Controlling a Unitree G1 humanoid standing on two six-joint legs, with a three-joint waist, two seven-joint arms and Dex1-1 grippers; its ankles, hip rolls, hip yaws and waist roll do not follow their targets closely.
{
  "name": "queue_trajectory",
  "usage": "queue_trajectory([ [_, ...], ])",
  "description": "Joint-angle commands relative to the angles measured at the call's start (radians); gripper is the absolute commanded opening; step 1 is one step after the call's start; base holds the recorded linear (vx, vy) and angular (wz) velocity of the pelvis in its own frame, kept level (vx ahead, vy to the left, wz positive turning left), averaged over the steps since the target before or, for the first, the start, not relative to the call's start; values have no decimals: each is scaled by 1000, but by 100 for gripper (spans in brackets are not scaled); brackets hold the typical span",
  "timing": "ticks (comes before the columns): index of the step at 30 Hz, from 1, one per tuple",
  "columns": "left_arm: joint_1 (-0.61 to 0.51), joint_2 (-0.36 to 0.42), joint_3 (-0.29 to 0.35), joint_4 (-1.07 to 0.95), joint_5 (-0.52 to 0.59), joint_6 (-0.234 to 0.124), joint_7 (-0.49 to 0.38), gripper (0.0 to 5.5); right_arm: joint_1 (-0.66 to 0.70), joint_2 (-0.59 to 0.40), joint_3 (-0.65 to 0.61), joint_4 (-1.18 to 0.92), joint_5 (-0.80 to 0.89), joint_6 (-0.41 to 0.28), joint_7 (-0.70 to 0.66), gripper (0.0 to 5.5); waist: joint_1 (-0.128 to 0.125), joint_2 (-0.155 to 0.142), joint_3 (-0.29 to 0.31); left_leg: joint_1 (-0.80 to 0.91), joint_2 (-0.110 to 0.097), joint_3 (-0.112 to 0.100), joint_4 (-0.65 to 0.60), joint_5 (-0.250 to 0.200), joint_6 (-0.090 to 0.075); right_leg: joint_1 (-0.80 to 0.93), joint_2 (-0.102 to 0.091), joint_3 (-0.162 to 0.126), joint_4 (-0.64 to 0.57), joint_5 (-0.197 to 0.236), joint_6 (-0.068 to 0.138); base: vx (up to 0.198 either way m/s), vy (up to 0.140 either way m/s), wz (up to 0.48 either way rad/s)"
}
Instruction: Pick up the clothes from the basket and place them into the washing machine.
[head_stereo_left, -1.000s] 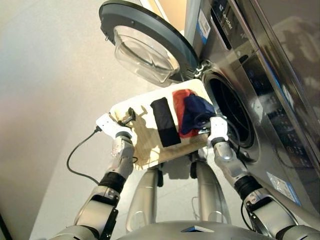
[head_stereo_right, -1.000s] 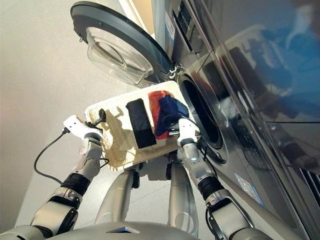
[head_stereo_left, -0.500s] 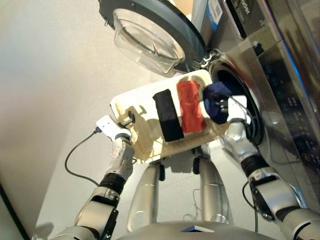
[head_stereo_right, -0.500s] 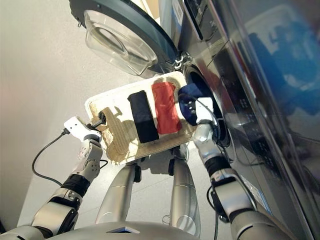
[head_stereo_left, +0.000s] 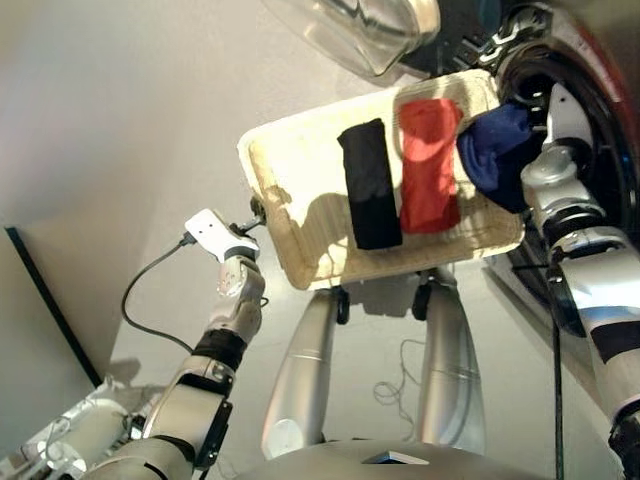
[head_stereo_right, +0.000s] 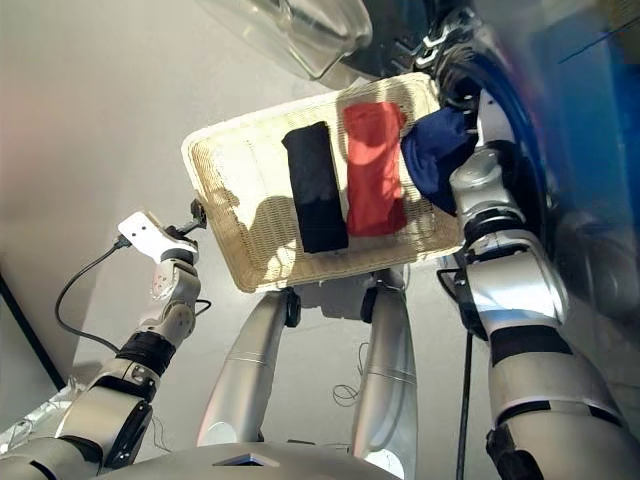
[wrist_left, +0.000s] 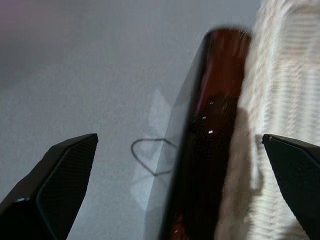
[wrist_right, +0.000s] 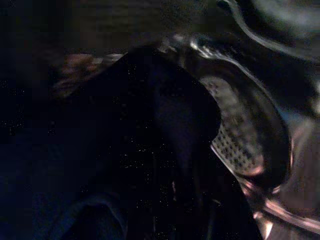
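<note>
From the head views, the navy cloth (head_stereo_left: 492, 152) hangs limp and bunched from the right gripper (head_stereo_right: 462, 130) at the washing machine (head_stereo_left: 590, 120) opening, so it looks light and soft; the black cloth (head_stereo_left: 370, 183) and red cloth (head_stereo_left: 430, 165) lie in the basket (head_stereo_left: 290, 190). In the left wrist view, the left gripper (wrist_left: 180, 190) is spread apart beside the basket rim. In the right wrist view, dark cloth hides the fingers; the grip appears clamped on a fold.

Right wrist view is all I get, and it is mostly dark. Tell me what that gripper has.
Observer: The right gripper holds the navy cloth, bunched, past the right end of the basket, at the opening of the washer.
Operator: Give me what lies in the basket.
Observer: The black cloth and the red cloth lie flat side by side, red nearer the washer.
Operator: Report the left arm.
Observer: The left gripper is open at the basket's opposite rim, holding no cloth.
</note>
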Motion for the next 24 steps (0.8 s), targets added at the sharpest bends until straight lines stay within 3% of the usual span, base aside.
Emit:
queue_trajectory([
  [1, 28, 56, 23, -50, 7, -28, 52, 550, -42, -127, -50, -14, 154, -86, -191, 0, -7, 23, -12, -45, -15, -9, 131, -133, 48, 9, 39, 17, 75, -68, 11, 0, 0, 0],
  [5, 65, 53, 14, -75, 9, -38, 61, 550, 18, -159, -113, -89, 175, -129, -283, 0, -9, 23, -30, -78, -22, -7, 182, -159, 52, -24, 45, 18, 118, -93, 3, 0, 0, 0],
  [11, 68, 52, 17, -37, 12, -53, 54, 550, 70, -113, -103, -148, 129, -148, -242, 0, -13, 5, -68, -64, -15, 1, 155, -164, 59, -13, 46, 19, 79, -75, 5, 0, 0, 0],
  [12, 65, 54, 20, -27, 10, -54, 50, 550, 78, -96, -99, -153, 143, -158, -195, 177, -14, 3, -72, -57, -14, 1, 147, -161, 59, -7, 45, 19, 70, -72, 6, 0, 0, 0],
  [13, 59, 55, 25, -17, 7, -53, 44, 550, 91, -86, -86, -157, 165, -165, -135, 550, -17, -1, -75, -49, -12, 2, 137, -159, 59, 1, 44, 19, 57, -69, 6, 0, 0, 0],
  [15, 55, 53, 27, -12, 5, -55, 34, 550, 98, -67, -71, -167, 163, -170, -114, 550, -19, -5, -76, -34, -10, 3, 118, -152, 58, 17, 42, 19, 39, -62, 7, 0, 0, 0],
  [16, 47, 59, 31, 1, 13, -50, 15, 550, 128, -43, -44, -173, 182, -180, -17, 550, -22, -11, -81, -13, -6, 3, 87, -145, 56, 39, 39, 17, 11, -51, 9, 0, 0, 0],
  [24, 14, 64, -1, 37, 77, -35, -40, 550, 229, 92, -28, -311, 235, -249, 135, 550, -40, -31, -77, 113, -5, 6, -68, -85, 39, 168, 31, 5, -137, 4, 22, 0, 0, 0],
])
